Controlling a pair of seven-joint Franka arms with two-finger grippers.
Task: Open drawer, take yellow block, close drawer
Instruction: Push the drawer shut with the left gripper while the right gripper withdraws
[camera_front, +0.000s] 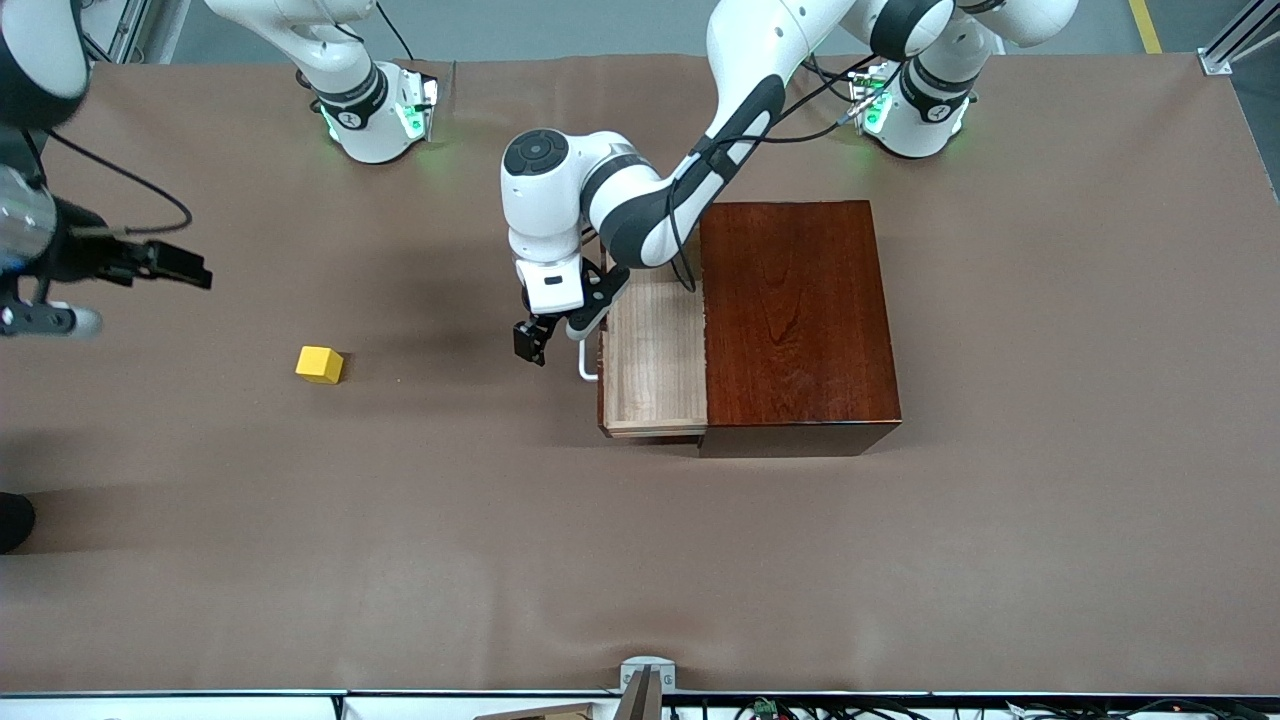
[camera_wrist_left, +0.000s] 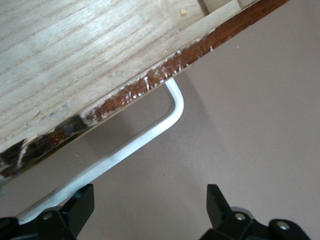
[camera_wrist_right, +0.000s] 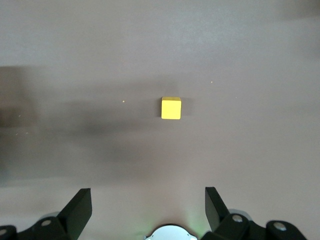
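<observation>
Brown table (camera_front: 900, 560), open drawer (camera_front: 655, 350) showing nothing inside

High front view facing robots, left wrist close over drawer (camera_wrist_left: 75, 55), right wrist high over table (camera_wrist_right: 250, 60)

We see the yellow block (camera_wrist_right: 171, 108) sitting alone on the brown surface (camera_wrist_right: 250, 60), square-on and upright, with one pale top face and a darker side face showing. Our right tool (camera_wrist_right: 148, 205) hangs above the surface, its two dark fingers (camera_wrist_right: 80, 207) spread wide with nothing between them, well apart from the block.
</observation>
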